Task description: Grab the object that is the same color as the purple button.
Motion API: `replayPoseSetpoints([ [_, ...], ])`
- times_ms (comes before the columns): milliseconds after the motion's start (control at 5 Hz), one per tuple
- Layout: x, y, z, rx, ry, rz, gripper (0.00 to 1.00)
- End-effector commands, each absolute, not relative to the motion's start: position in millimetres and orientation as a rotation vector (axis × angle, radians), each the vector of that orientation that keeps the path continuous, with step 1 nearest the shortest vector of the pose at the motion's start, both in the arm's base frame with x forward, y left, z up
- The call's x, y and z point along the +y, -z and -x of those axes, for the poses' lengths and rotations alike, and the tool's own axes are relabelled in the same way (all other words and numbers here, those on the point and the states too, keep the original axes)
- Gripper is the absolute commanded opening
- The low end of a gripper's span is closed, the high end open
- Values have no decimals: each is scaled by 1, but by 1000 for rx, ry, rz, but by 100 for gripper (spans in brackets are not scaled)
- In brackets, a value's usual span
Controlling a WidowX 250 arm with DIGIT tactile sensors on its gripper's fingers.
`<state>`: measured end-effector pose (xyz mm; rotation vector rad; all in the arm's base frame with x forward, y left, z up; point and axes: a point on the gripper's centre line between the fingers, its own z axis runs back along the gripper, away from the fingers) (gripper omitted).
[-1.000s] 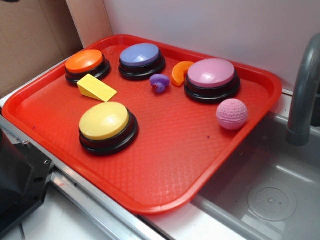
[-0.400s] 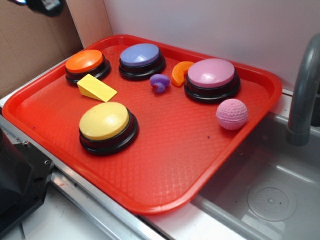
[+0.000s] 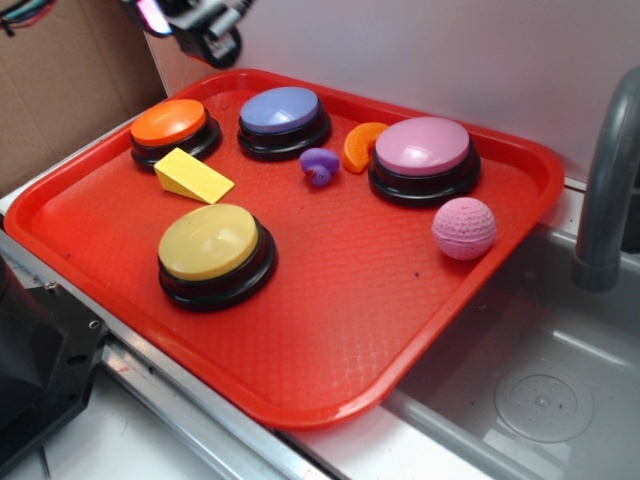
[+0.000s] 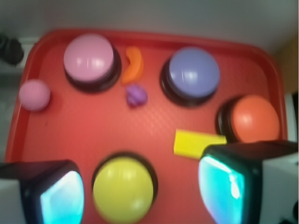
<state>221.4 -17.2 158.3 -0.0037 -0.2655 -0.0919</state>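
Wrist view: gripper (image 4: 140, 186) spread wide, high above red tray (image 4: 154, 130), clear of purple toy (image 4: 136, 95).

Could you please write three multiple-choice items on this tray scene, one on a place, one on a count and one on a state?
1. Where does the small purple toy lie?
A. In the sink
B. On the red tray, between the purple button and the pink button
C. On top of the yellow button

2. How many domed push buttons are on the tray?
A. Two
B. Four
C. Six

3. What is the gripper doing?
A. Open, above the tray, holding nothing
B. Shut on the pink ball
C. Pressing the orange button

Answers:
1 B: the toy sits on the tray floor between those two buttons, beside the orange crescent.
2 B: orange, purple, pink and yellow domes.
3 A: the wrist view shows both fingers spread wide with nothing between them.
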Motion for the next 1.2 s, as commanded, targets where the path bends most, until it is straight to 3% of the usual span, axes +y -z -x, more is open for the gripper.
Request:
replayPoseSetpoints([
  [0,-19,-134,-266,-379,144,-43,100],
  [400,-12,-90,-284,-352,195,-63,100],
  [1000,-17,-59,-288,-317,293,-80,100],
])
